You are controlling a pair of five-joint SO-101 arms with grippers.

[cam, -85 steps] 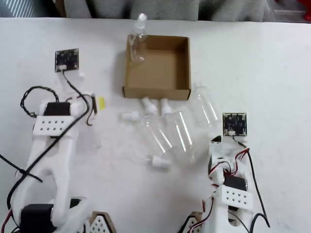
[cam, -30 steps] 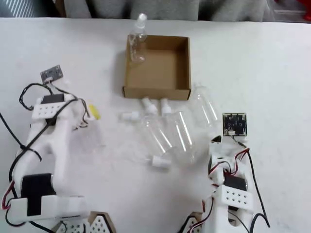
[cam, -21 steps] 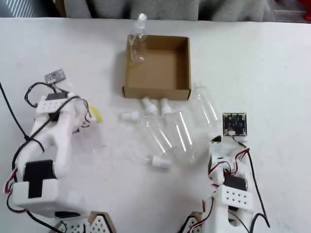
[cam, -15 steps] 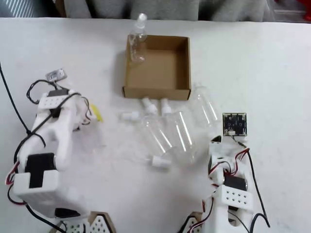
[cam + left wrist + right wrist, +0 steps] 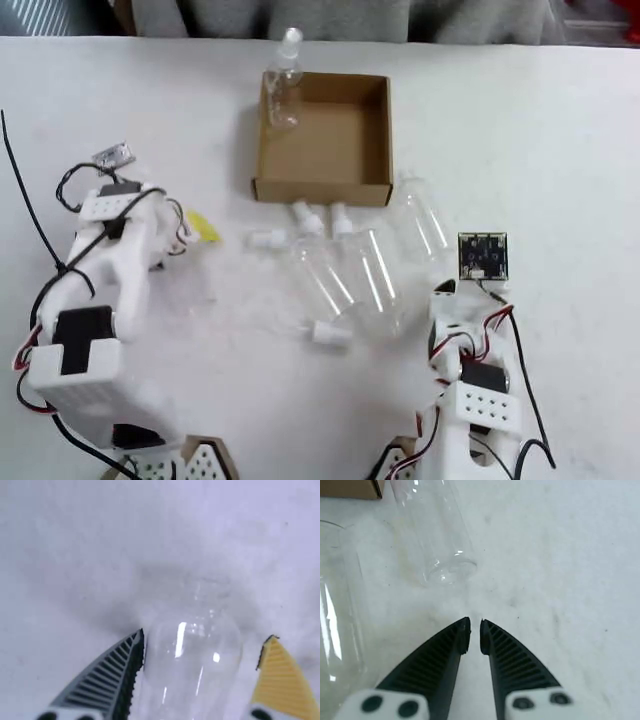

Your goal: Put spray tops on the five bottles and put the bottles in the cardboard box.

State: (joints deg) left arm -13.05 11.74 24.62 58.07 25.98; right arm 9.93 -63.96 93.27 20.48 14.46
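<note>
Close to the counter's near edge on the right, the right pincer (image 5: 474, 630) sits almost closed on nothing, just short of a clear bottle (image 5: 432, 535) lying flat. Nearer the left edge, the left pincer (image 5: 202, 642) gapes wide around a second bottle (image 5: 192, 675). Uncapped bottles (image 5: 345, 275) and loose spray tops lie mid-counter. Beyond them is the cardboard box (image 5: 322, 190), with a topped bottle (image 5: 283, 85) at its far-left corner.

White printed shells on both arms. The left arm (image 5: 95, 300) carries black motor blocks and looping black cables; the right arm (image 5: 470, 385) trails red and black wires. The left gripper (image 5: 202, 642) shows 1 grey ribbed finger (image 5: 107, 677) and 1 yellow ribbed finger (image 5: 277, 680). The right gripper (image 5: 474, 630) has 2 black ribbed fingers (image 5: 437, 665) on white bases.
</note>
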